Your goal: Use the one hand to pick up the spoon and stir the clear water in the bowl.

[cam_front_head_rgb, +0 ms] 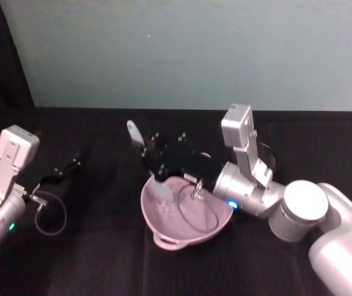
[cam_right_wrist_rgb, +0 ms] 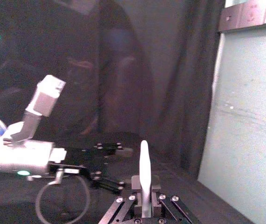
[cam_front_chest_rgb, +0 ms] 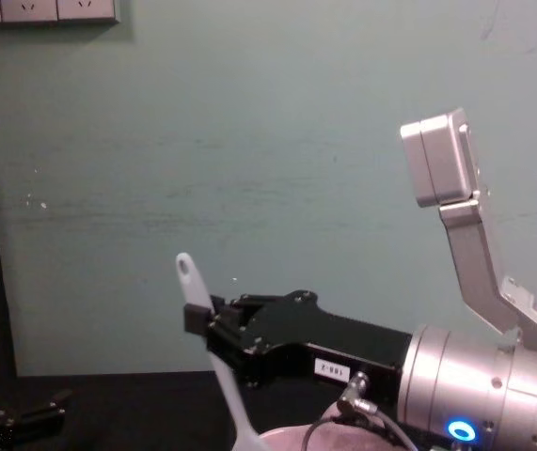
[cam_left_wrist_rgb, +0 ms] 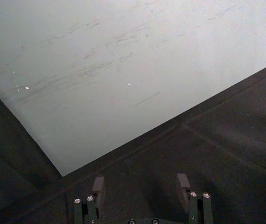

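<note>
One spoon (cam_front_chest_rgb: 193, 293) pinched by right gripper (cam_front_head_rgb: 146, 155), in bowl (cam_front_head_rgb: 153, 227).

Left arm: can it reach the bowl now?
Probably not cleanly: the right pincer, shut on the spoon, hangs over the left side of the bowl, across the approach of the open left pincer parked far left.

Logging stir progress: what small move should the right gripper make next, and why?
Probably sweep sideways in a small circle: the right gripper grips the long white plastic spoon, whose head sits inside the wide pale pink bowl. Left gripper rests far left.
</note>
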Available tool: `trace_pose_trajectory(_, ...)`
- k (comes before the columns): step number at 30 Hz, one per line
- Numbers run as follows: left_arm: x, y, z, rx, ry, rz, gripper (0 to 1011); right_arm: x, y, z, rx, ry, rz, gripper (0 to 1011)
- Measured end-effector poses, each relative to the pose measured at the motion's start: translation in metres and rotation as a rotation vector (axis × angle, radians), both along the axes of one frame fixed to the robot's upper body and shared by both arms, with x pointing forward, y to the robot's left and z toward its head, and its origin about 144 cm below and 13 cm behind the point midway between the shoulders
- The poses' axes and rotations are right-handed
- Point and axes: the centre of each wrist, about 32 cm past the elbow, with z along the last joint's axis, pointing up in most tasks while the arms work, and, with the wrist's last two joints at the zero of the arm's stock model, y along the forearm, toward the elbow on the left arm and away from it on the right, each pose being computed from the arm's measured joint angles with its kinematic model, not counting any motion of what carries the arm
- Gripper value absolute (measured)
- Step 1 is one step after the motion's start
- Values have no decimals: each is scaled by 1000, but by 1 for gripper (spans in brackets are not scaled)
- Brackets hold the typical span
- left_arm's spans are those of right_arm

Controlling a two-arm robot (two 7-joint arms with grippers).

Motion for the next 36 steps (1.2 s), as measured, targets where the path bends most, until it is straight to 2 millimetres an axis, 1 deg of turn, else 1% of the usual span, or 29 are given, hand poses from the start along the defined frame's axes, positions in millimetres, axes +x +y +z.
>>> trace_pose_trajectory(6,0,0,0,0,0,0,1005,12,-9,1,-4,-12,-56,118)
trace_pose_trajectory(7,0,0,0,0,0,0,1005,12,-9,1,-4,-12,-56,118)
trace_pose_trajectory(10,0,0,0,0,0,0,1005,14,-20,1,-5,-17,-97,118)
trace_pose_trajectory(14,0,0,0,0,0,0,1005,12,-31,2,-5,-20,-131,118)
trace_pose_trajectory(19,0,0,0,0,0,0,1005,3,-46,1,-10,-15,-168,118)
trace_pose_trajectory(25,0,0,0,0,0,0,1005,-8,-55,-2,-8,-7,-184,118)
trace_pose_trajectory(31,0,0,0,0,0,0,1005,-20,-56,-4,8,2,-160,118)
trace_pose_trajectory(35,0,0,0,0,0,0,1005,-31,-50,-4,29,3,-116,118)
trace_pose_trajectory(36,0,0,0,0,0,0,1005,-31,-50,-4,29,3,-116,118)
